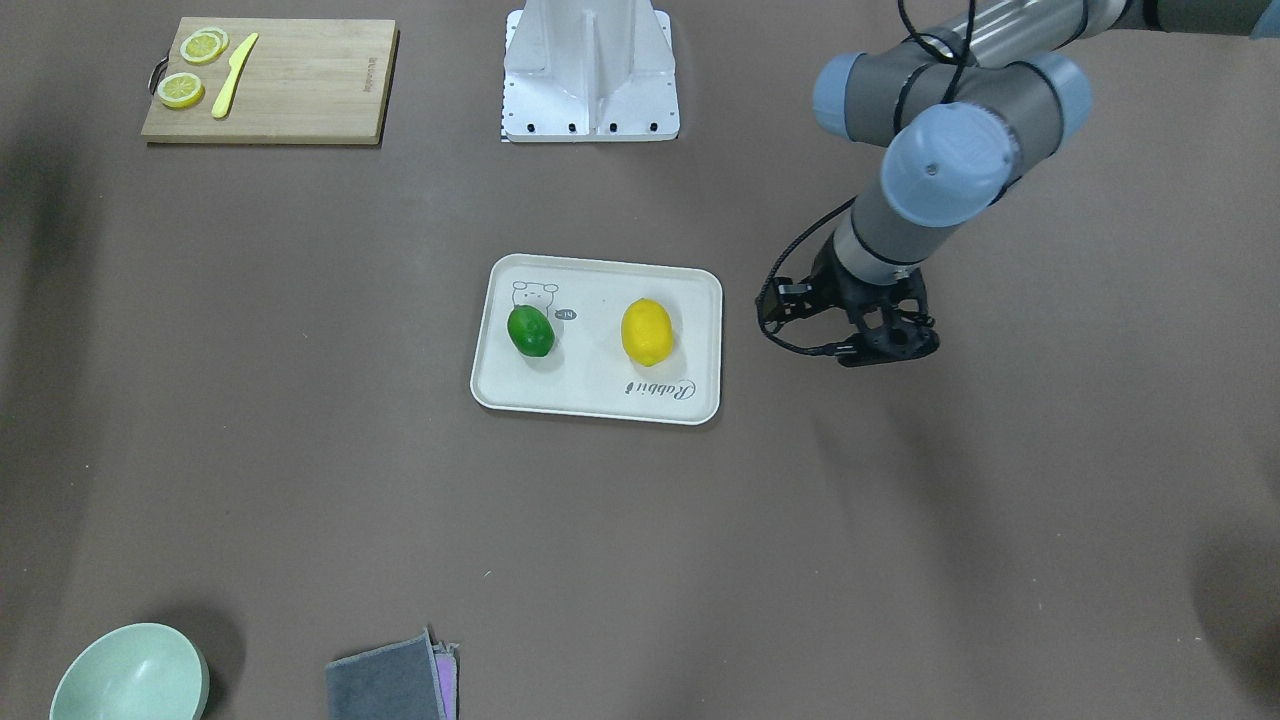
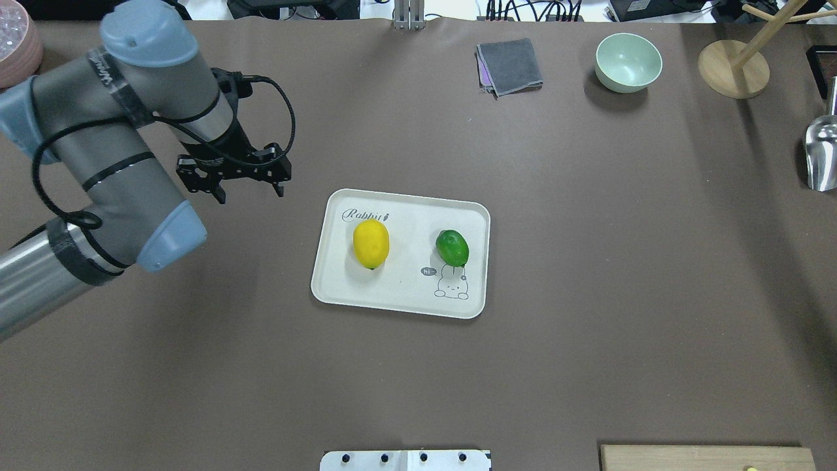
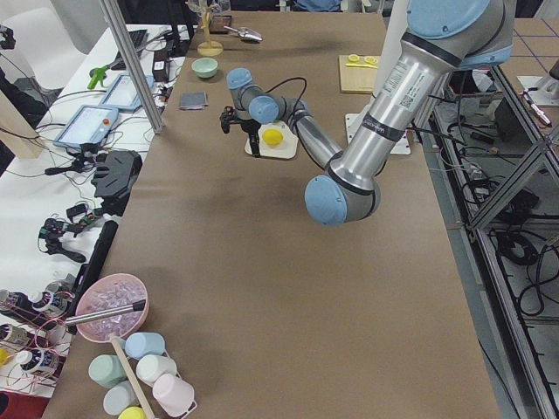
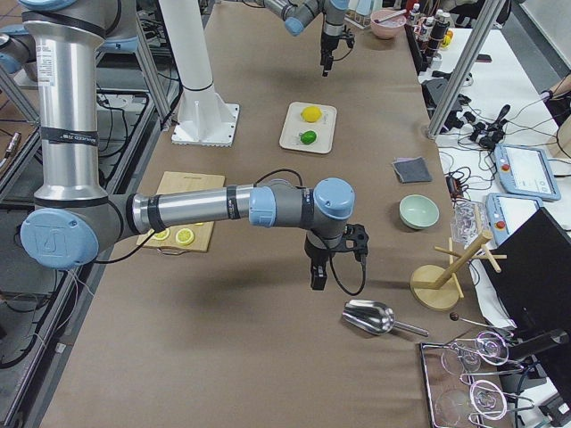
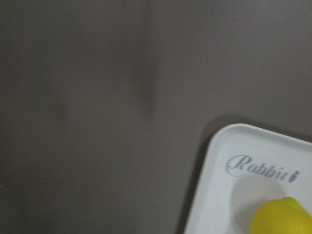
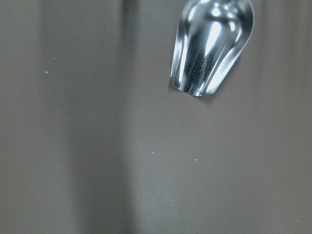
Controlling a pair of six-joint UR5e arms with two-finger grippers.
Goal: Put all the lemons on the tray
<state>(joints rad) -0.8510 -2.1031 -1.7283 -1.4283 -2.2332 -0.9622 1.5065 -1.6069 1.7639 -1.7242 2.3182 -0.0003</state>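
Observation:
The yellow lemon [image 1: 647, 331] [image 2: 371, 243] and the green lemon [image 1: 530, 331] [image 2: 452, 247] both lie on the cream-white tray [image 1: 600, 402] [image 2: 399, 296] at the table's middle, apart from each other. My left gripper [image 2: 251, 193] [image 1: 888, 352] is open and empty, and hovers over bare table just beside the tray's lemon end. The left wrist view shows the tray's corner [image 5: 219, 161] and part of the yellow lemon [image 5: 282, 217]. My right gripper [image 4: 318, 278] shows only in the exterior right view, far from the tray. I cannot tell whether it is open or shut.
A wooden cutting board [image 1: 300, 90] with lemon slices and a yellow knife sits near the robot's base [image 1: 590, 80]. A green bowl [image 2: 628, 62], a grey cloth [image 2: 510, 65], a wooden stand [image 2: 732, 69] and a metal scoop [image 2: 820, 154] [image 6: 212, 44] lie along the far side.

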